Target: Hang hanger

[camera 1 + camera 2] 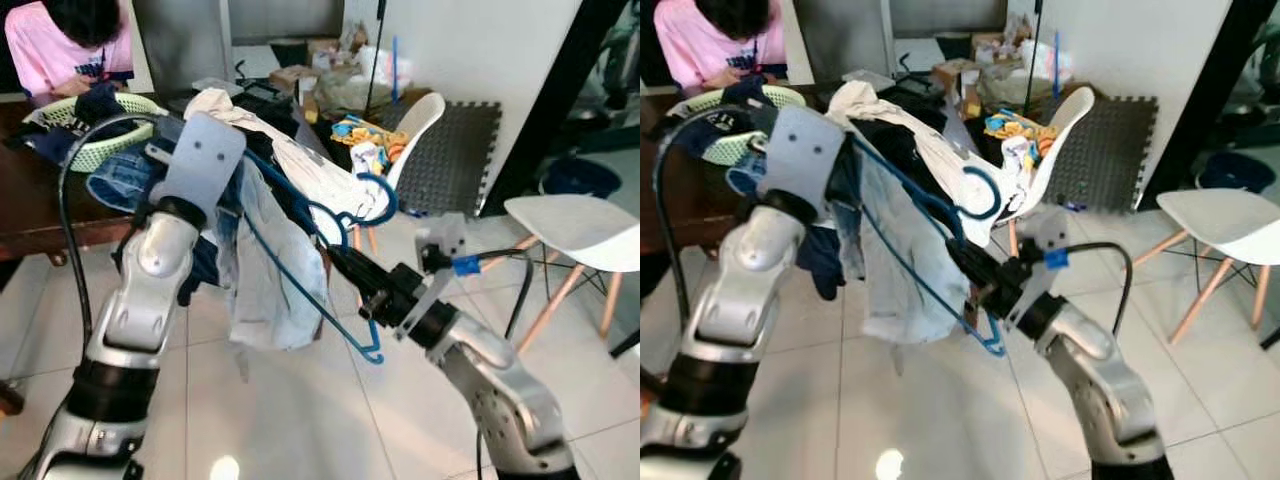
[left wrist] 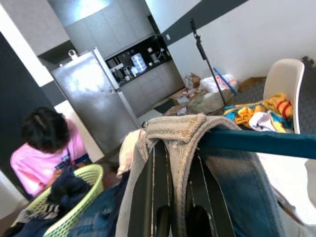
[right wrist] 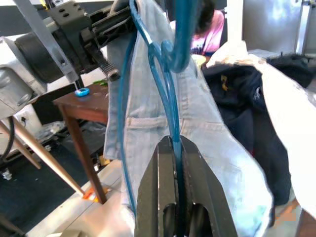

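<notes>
Blue hanger (image 1: 330,290), thin, stiff, probably slick, draped with soft denim (image 1: 265,270), is pinched mid-air above the floor by right gripper (image 3: 175,148) while left gripper (image 2: 173,163) holds the denim; the bare frame is judged the best hold.

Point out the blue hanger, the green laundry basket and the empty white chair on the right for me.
blue hanger (image 1: 385,200), left eye view, on its curved hook.
green laundry basket (image 1: 100,150), left eye view, on its front wall.
white chair (image 1: 575,228), left eye view, on the seat.
</notes>
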You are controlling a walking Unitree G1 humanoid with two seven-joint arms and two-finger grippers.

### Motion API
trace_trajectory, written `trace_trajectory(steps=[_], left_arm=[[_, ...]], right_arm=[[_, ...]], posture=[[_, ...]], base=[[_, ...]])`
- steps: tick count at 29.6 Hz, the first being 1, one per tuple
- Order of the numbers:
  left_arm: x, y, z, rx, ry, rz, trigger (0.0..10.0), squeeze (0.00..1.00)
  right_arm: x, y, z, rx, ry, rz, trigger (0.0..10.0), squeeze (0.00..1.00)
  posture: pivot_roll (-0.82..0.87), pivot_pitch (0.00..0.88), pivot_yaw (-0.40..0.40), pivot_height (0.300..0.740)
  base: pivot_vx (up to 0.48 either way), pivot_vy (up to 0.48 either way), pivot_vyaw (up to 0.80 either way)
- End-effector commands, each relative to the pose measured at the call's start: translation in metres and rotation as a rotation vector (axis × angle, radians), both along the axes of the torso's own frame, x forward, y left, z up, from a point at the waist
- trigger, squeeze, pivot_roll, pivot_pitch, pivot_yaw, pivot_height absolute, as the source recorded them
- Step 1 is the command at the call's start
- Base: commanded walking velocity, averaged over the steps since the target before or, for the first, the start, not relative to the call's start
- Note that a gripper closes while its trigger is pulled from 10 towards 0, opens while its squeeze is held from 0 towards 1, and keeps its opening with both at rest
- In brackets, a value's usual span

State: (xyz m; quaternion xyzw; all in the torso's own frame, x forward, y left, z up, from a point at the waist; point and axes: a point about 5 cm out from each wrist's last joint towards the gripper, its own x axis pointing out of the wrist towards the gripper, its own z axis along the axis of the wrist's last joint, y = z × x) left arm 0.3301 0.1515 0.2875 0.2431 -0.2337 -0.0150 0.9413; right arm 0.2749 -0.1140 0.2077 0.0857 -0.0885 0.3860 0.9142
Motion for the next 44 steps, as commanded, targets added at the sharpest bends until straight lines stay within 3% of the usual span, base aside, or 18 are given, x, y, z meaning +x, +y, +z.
trace_trajectory(steps=[1, 6, 11, 13, 22, 26, 36, 44], left_arm=[[-0.002, 0.021, 0.014, -0.006, -0.064, 0.086, 10.0, 0.0], [-0.006, 0.005, 0.042, -0.019, -0.152, -0.002, 10.0, 0.0], [-0.01, 0.003, 0.067, -0.004, -0.242, -0.006, 10.0, 0.0], [-0.01, 0.003, 0.067, -0.004, -0.242, -0.006, 10.0, 0.0], [-0.017, 0.006, 0.086, 0.032, -0.325, 0.015, 10.0, 0.0], [-0.021, 0.02, 0.102, 0.057, -0.382, 0.08, 10.0, 0.0], [-0.022, 0.028, 0.108, 0.075, -0.396, 0.105, 10.0, 0.0], [-0.029, 0.034, 0.127, 0.123, -0.466, 0.117, 10.0, 0.0]], right_arm=[[0.001, -0.009, -0.001, 0.015, 0.015, -0.047, 10.0, 0.0], [0.002, -0.005, 0.003, 0.028, 0.007, -0.042, 10.0, 0.0], [0.003, -0.004, 0.008, 0.043, -0.003, -0.041, 10.0, 0.0], [0.003, -0.004, 0.008, 0.043, -0.003, -0.041, 10.0, 0.0], [0.004, -0.003, 0.01, 0.048, -0.009, -0.037, 10.0, 0.0], [0.005, 0.001, 0.017, 0.069, -0.028, -0.023, 10.0, 0.0], [0.007, 0.008, 0.032, 0.095, -0.074, -0.018, 10.0, 0.0], [0.013, 0.014, 0.04, 0.107, -0.1, -0.047, 10.0, 0.0]], posture=[[0.01, 0.077, -0.038, 0.74], [0.02, 0.071, -0.035, 0.74], [0.02, 0.066, -0.034, 0.74], [0.02, 0.066, -0.034, 0.74], [0.02, 0.053, -0.034, 0.74], [0.03, 0.055, -0.037, 0.74], [0.03, 0.055, -0.04, 0.74], [0.04, 0.056, -0.045, 0.74]], base=[[0.454, 0.0, 0.0], [0.454, 0.0, 0.0], [0.454, 0.0, 0.0], [0.458, 0.0, 0.0], [0.455, 0.0, 0.0], [0.454, 0.0, 0.0], [0.454, 0.0, 0.0], [0.452, 0.0, 0.0]])
